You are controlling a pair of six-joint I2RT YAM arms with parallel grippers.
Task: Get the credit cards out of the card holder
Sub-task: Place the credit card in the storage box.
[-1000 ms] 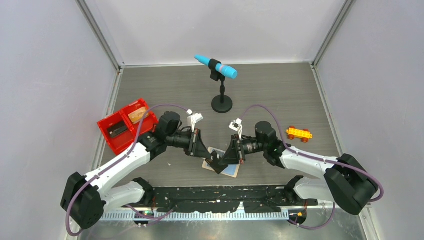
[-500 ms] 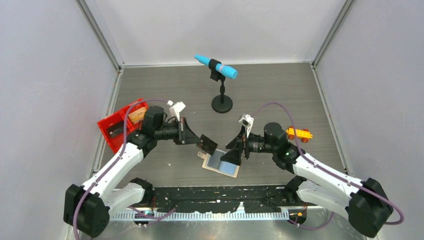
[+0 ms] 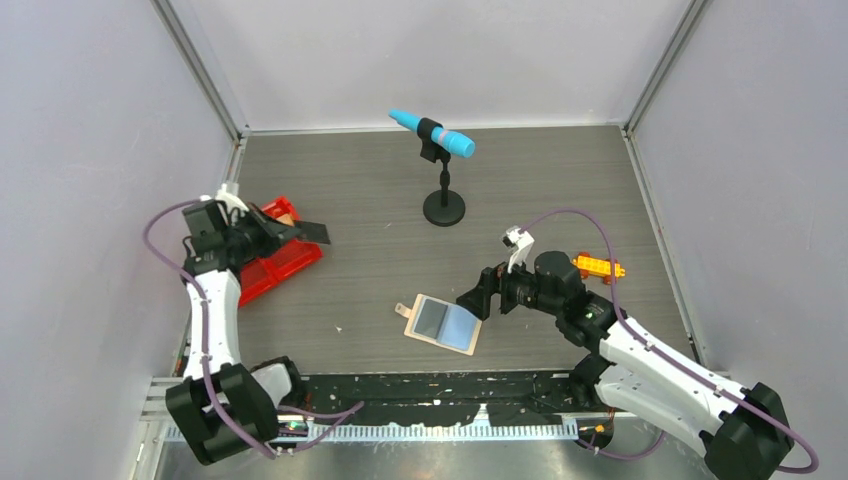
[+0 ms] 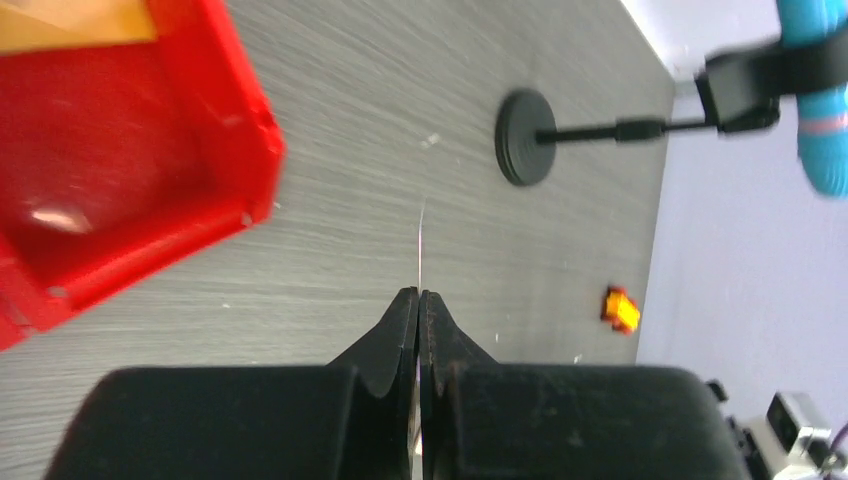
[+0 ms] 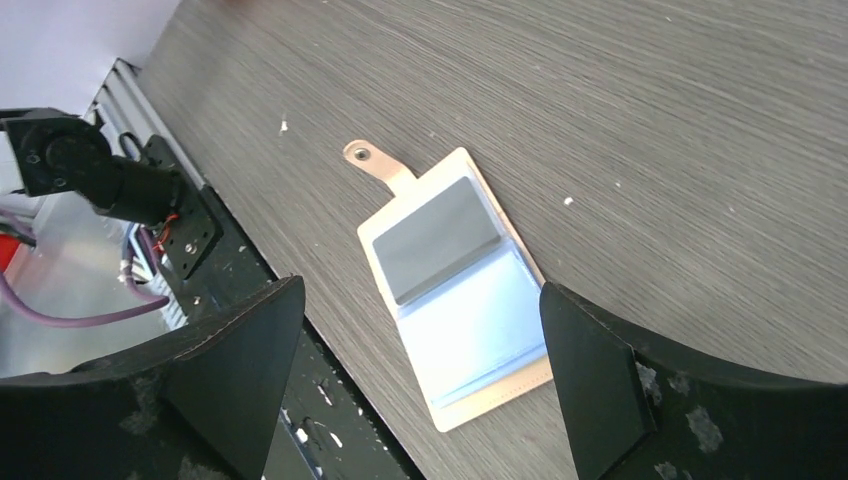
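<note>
At bench (image 3: 560,190) centre, toward the near edge: holder (image 3: 443,323) lies open and flat, sleeves up, tab at its 9 o'clock end. Long axis runs roughly 10 to 4 o'clock. The tab-side sleeve shows a grey rectangle (image 5: 435,238), likely a card inside, though I can't be sure.

Right end effector (image 3: 478,297) hangs just off the holder's 2 o'clock corner, fingers wide apart with nothing between them. The holder sits close at its 8 o'clock, and this arm is much the nearer.

Well off at 9 o'clock, left end effector (image 4: 418,296) is pinched together on a dark card (image 3: 312,233), seen edge-on from the wrist. The card points to 3 o'clock, out past the rim of the tray (image 3: 270,268), and the tray body lies at the card's 7 o'clock. A tan card (image 3: 284,212) shows in the tray.

Judgement: the dark card needs shifting in over the tray before it is let go. Any next pull falls to the right arm.
</note>
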